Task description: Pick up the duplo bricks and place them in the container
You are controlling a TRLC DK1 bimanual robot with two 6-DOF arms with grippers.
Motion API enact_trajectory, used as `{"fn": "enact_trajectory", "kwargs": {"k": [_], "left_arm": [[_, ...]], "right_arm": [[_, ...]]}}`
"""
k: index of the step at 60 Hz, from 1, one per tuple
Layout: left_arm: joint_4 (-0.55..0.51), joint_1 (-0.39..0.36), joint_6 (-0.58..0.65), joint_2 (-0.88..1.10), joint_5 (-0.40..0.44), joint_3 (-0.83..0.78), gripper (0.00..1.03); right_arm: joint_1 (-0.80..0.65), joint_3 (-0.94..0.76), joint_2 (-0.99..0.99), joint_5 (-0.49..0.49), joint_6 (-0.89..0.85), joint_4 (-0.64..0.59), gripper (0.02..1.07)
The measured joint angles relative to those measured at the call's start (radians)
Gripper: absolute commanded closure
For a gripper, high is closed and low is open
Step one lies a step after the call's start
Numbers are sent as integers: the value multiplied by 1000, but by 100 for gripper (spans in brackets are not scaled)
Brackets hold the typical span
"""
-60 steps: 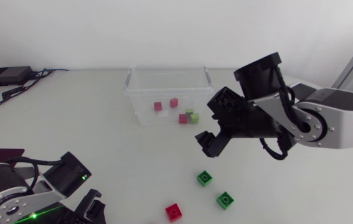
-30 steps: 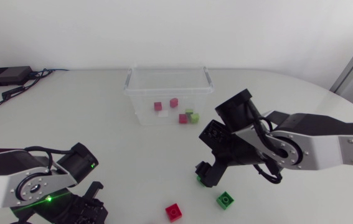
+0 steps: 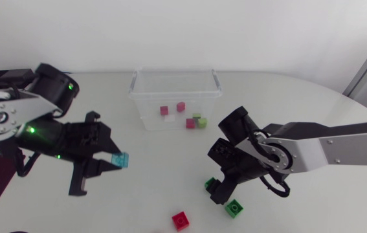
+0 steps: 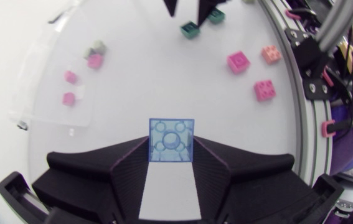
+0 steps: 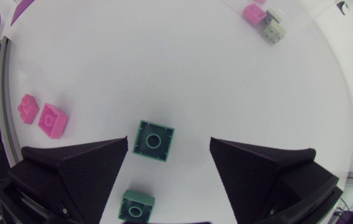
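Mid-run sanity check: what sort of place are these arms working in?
Probably a robotics lab test bench rather than a home: a plain white table, the left arm and right arm over it, and a clear container with loose duplo bricks to sort.

My gripper (image 5: 169, 145) gapes wide, w/ a green brick (image 5: 154, 140) btwn the fingers. 2nd green brick (image 5: 137, 206) just behind it, pink bricks (image 5: 52, 120) off beside it, container (image 5: 313, 14) well ahead of it.
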Motion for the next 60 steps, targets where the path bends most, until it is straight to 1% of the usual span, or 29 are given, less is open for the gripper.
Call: {"fn": "enact_trajectory", "kwargs": {"k": [12, 15, 23, 26, 28, 29, 30, 33, 34, 38, 41, 50, 53, 55, 59, 60], "left_arm": [[127, 6, -132, 37, 21, 145, 70], [168, 5, -168, 53, 24, 171, 70], [276, 5, -261, 124, 28, 229, 70], [315, 5, -288, 154, 28, 248, 70], [341, 3, -303, 179, 28, 261, 70], [362, 3, -316, 190, 27, 266, 70], [373, 3, -323, 199, 28, 270, 70], [399, 1, -345, 233, 27, 288, 70], [406, 0, -350, 244, 26, 294, 70], [451, -1, -377, 290, 6, 318, 69], [513, -2, -407, 334, -21, 339, 69], [557, -2, -446, 429, -60, 422, 68], [570, -2, -457, 463, -78, 459, 63], [577, -2, -465, 484, -89, 482, 56], [580, -2, -478, 525, -107, 532, 36], [580, -2, -484, 540, -114, 550, 33]], "right_arm": [[1, 0, 13, -18, 6, 0, 14], [1, 0, 14, -18, 8, 0, 18], [7, 0, 26, -18, 11, 3, 24], [14, 0, 39, -18, 11, 5, 29], [18, 0, 48, -18, 11, 5, 35], [21, 0, 53, -18, 11, 6, 36], [23, 0, 60, -18, 11, 8, 42], [27, -2, 73, -18, 11, 13, 53], [28, -2, 76, -18, 11, 15, 58], [28, -8, 86, -18, 11, 31, 72], [28, -14, 87, -17, 11, 35, 72], [28, -19, 68, -14, 10, 27, 73], [26, -19, 36, -13, 8, 9, 73], [21, -19, 16, -14, 6, -3, 73], [6, -8, -29, -13, -2, -45, 73], [1, -3, -38, -13, -5, -53, 73]]}}
